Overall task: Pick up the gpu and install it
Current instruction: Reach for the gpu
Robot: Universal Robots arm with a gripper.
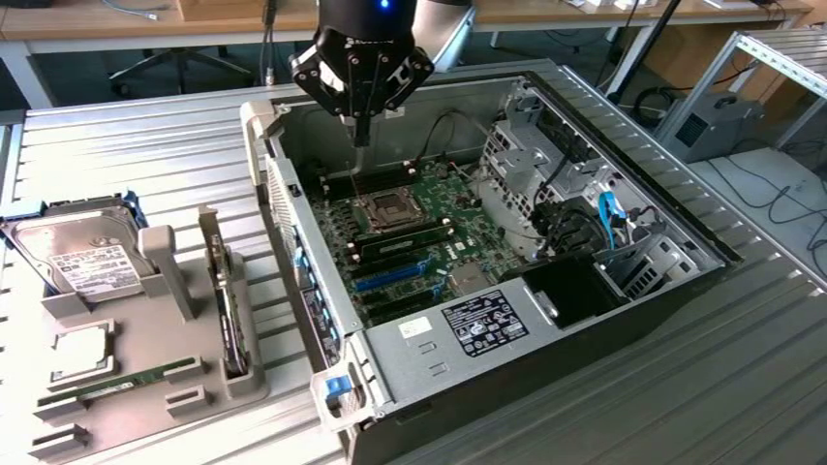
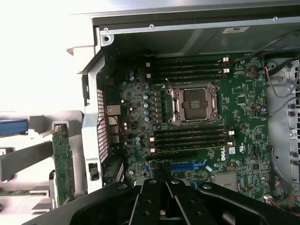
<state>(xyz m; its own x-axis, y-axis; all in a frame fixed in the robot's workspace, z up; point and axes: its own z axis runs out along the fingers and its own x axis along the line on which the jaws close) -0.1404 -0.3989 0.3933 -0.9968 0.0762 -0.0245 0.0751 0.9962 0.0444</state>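
Hanging in the upper middle of the exterior view, the gripper [image 1: 363, 136] had its fingers pressed together on nothing, tips pointed down into the open case [image 1: 621, 150] above the motherboard [image 1: 433, 228], just behind the CPU socket [image 1: 387, 208]. The blue expansion slots [image 1: 387, 278] nearer the front of the board lay bare. Out at the lower left of that view, well apart from the tool, the gpu [image 1: 232, 320] stood on edge in the grey holder [image 1: 142, 417], with the hard drive [image 1: 80, 260] and the RAM stick [image 1: 119, 380] beside it. I judged the pick-up had not yet begun. Reaching the card would call for spread fingers, a move across the case wall, and a square descent onto its top edge.
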